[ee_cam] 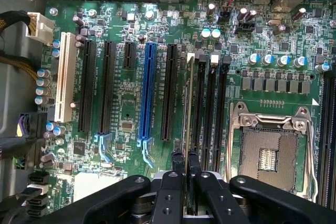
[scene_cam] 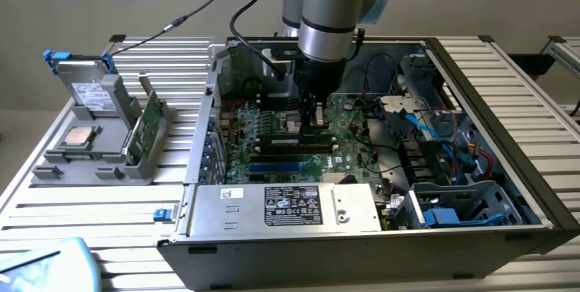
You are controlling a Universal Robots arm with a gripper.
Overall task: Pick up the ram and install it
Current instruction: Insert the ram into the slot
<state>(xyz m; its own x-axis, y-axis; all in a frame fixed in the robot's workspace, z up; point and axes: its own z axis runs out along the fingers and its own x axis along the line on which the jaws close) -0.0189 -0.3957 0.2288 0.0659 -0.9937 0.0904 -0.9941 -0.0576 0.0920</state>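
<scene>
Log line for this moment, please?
gripper: shut on ram | ram: on edge, lined up along memory slots | seated: cannot tell

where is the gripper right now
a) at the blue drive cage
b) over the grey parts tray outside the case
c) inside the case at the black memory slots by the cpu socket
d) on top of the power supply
c: the gripper is down over the motherboard, shut on the ram, which runs edge-on along the black memory slots beside the empty cpu socket.
</scene>
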